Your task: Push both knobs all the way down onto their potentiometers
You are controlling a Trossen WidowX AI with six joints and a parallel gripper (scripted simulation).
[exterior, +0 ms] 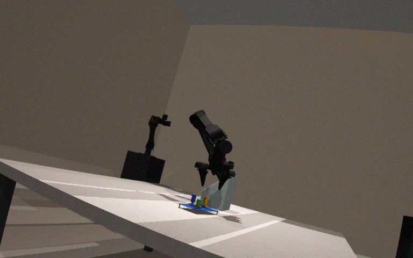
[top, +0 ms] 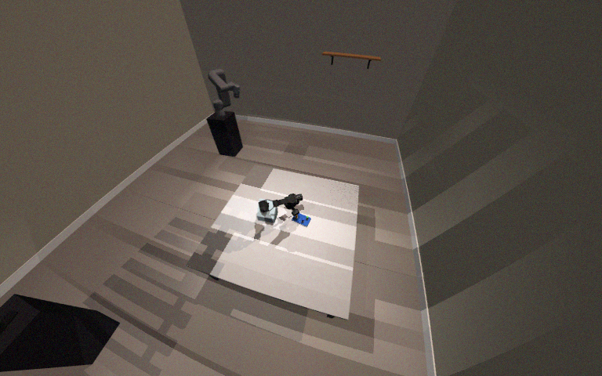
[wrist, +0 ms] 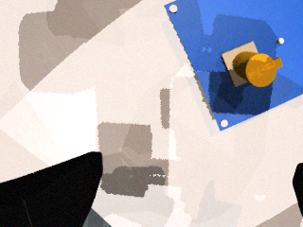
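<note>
The blue circuit board (top: 305,223) (exterior: 209,210) (wrist: 237,11) stands on short legs on the table. An orange knob (exterior: 206,201) (wrist: 261,70) is upright over a tan square potentiometer near one board corner. A blue knob (exterior: 193,198) and a green knob (exterior: 198,202) also stand upright on the board; the blue knob shows a small gap beneath it. Any gap under the orange knob is unclear. My gripper (exterior: 211,187) (wrist: 204,170) is open and empty, above the board's height. In the wrist view its fingers are beside the board, off the orange knob's corner.
My arm's pale blue-grey base block (top: 267,217) (exterior: 223,194) stands close behind the board. The white table (top: 284,279) (exterior: 127,214) carries striped light and shadows. Black pedestals, one with another arm (top: 222,88) (exterior: 150,134), stand off the table.
</note>
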